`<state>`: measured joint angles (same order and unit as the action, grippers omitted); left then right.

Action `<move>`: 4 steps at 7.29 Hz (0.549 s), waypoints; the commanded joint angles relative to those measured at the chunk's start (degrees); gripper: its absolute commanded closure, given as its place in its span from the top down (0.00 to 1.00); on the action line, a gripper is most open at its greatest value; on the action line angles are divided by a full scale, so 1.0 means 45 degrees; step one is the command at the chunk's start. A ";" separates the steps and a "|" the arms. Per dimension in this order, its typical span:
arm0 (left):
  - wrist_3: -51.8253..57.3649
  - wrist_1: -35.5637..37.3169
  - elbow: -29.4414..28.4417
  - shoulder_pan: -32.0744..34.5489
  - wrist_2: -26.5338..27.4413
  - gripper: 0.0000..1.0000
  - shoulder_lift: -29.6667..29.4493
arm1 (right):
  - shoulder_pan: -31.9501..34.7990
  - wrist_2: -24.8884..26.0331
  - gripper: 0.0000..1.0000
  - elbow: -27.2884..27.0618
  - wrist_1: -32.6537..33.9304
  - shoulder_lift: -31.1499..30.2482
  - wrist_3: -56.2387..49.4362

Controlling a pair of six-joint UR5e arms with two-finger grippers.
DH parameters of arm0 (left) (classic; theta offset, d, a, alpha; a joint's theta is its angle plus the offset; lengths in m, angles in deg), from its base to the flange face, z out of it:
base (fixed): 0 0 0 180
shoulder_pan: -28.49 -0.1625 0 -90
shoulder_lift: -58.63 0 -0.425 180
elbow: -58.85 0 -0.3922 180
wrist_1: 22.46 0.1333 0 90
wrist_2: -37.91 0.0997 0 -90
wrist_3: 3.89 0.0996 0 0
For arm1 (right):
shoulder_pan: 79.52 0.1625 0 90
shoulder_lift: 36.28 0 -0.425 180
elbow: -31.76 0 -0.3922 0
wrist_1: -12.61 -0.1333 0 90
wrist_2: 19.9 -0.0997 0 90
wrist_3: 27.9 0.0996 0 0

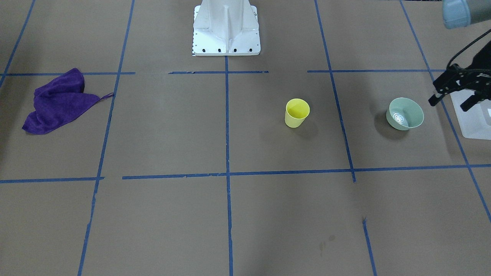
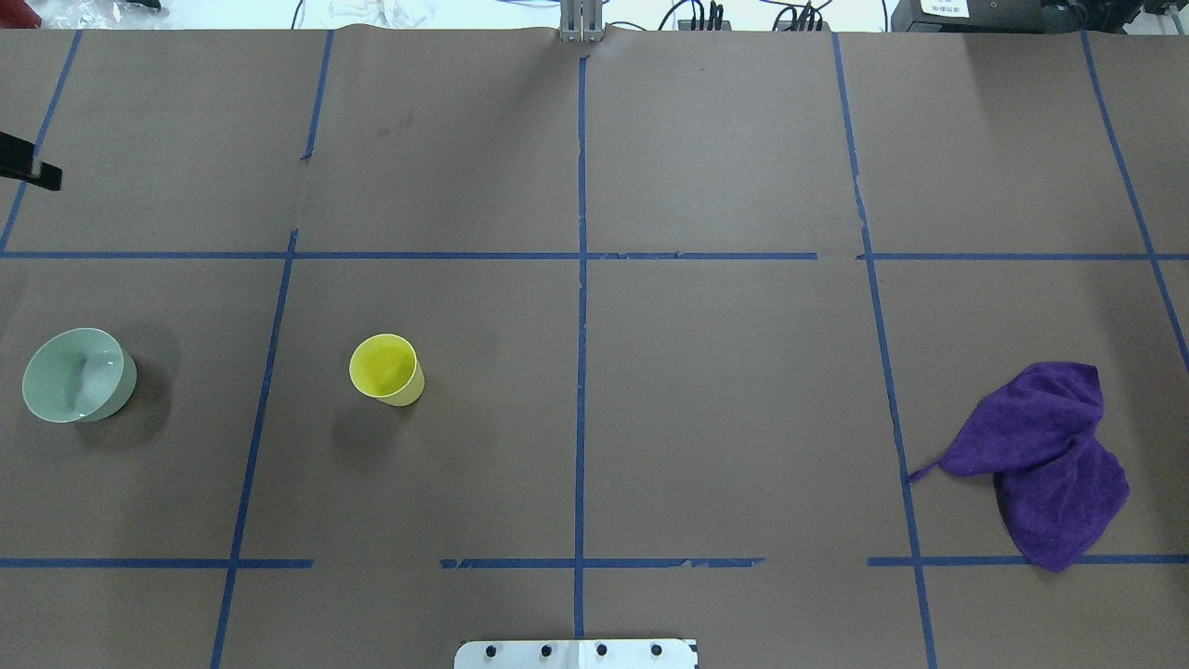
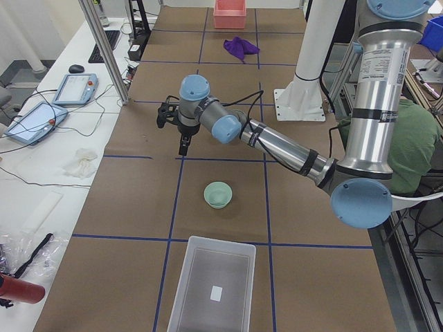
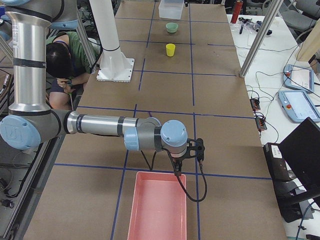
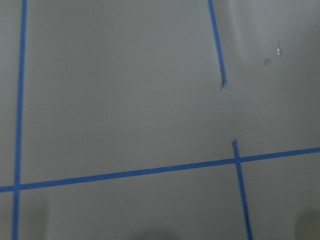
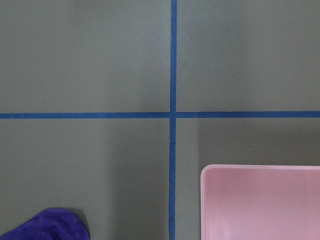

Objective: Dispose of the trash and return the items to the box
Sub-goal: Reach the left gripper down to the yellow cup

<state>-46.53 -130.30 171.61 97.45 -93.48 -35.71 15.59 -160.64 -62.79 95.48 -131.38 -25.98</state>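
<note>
The yellow cup (image 1: 296,113) stands upright on the brown table, left of centre in the overhead view (image 2: 385,369). The frosted-white box (image 3: 211,287) lies at the table's left end; its corner shows in the front view (image 1: 475,119). My left gripper (image 1: 448,104) hangs open and empty above the table near the box's corner, beyond the pale green bowl (image 1: 404,114) and well away from the cup. My right gripper (image 4: 188,152) hovers at the other end of the table by the pink bin (image 4: 157,207). It is open.
A crumpled purple cloth (image 2: 1045,460) lies on the robot's right side, near the pink bin (image 6: 260,200). The bowl (image 2: 79,374) stands upright between the cup and the box. The white robot pedestal (image 1: 226,27) is at the table's back middle.
</note>
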 commanded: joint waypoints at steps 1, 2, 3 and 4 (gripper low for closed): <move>-0.3363 -0.1134 0.0661 -0.2558 0.2119 1.00 0.0067 | -0.0001 0.0025 1.00 -0.0005 -0.0056 -0.0175 0.0002; -0.4438 -0.1134 0.0993 -0.3633 0.3057 1.00 0.0047 | -0.0001 0.0006 1.00 -0.0043 -0.0056 -0.0233 -0.0018; -0.5358 -0.1115 0.1093 -0.4784 0.4091 1.00 -0.0050 | -0.0001 0.0006 1.00 -0.0043 -0.0056 -0.0234 0.0021; -0.6063 -0.1057 0.1036 -0.5782 0.4914 1.00 -0.0244 | -0.0021 0.0006 1.00 -0.0101 -0.0056 -0.0195 0.0040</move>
<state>-69.01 -135.20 176.05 77.55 -76.60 -35.98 15.54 -160.61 -63.03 95.24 -132.34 -25.92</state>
